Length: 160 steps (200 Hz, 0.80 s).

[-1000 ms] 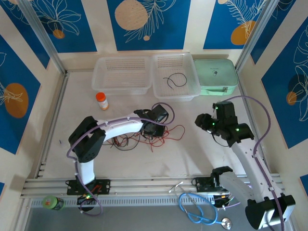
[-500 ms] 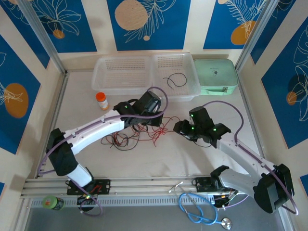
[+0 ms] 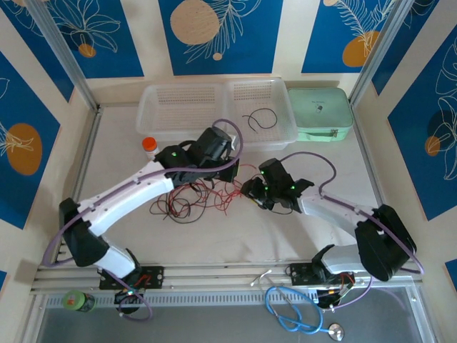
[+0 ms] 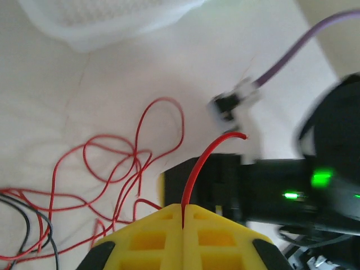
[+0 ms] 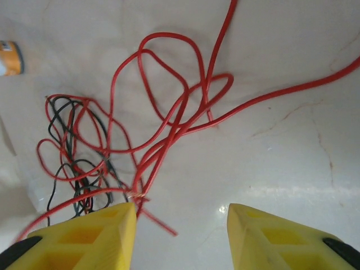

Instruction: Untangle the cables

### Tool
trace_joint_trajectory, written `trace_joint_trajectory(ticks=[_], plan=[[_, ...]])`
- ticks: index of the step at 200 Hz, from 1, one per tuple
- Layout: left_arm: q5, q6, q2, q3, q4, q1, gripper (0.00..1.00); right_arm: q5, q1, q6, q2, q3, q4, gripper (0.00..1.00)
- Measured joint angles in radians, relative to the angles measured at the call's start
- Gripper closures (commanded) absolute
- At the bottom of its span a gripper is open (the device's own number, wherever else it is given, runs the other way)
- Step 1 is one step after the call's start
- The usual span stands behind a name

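The cables are a tangle of thin red (image 3: 214,194) and black (image 3: 173,207) wires on the white table, left of centre. My left gripper (image 3: 234,174) hovers over the tangle's right end. In the left wrist view its yellow jaws (image 4: 183,207) are shut on one red cable (image 4: 205,154), which arches up from between them. More red loops (image 4: 112,163) lie on the table below. My right gripper (image 3: 248,190) faces the tangle from the right. It stands open (image 5: 181,211), its left finger beside the red loops (image 5: 169,121), nothing between its fingers. Black wires (image 5: 67,163) lie further left.
Two clear baskets (image 3: 182,125) (image 3: 275,132) stand at the back, the right one holding a black cable (image 3: 258,118). A green case (image 3: 320,113) sits beside them. An orange bottle (image 3: 150,148) stands left of the tangle. A light blue stethoscope lies at the front edge.
The right arm has reached in toward the table's centre. The right gripper swung left and down to the tangle's right end. The left gripper moved straight up, still shut.
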Motion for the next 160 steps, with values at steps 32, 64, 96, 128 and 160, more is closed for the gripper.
trace_joint_trajectory(ticks=[32,64,96,128,160], plan=[[-0.008,0.029,-0.068,0.089,-0.016,-0.002,1.00,0.000,0.000,0.007,0.121,0.058,0.043,0.53],[-0.022,0.042,-0.120,0.117,-0.023,-0.002,1.00,-0.008,0.000,0.011,0.248,0.120,0.093,0.59],[-0.027,0.057,-0.128,0.125,-0.028,-0.002,1.00,-0.010,0.000,0.024,0.367,0.156,0.126,0.68],[-0.040,0.079,-0.128,0.179,-0.059,-0.002,1.00,-0.018,-0.001,0.048,0.414,0.169,0.162,0.79],[-0.083,0.113,-0.136,0.268,-0.076,-0.002,1.00,-0.022,-0.011,0.071,0.407,0.134,0.203,0.82]])
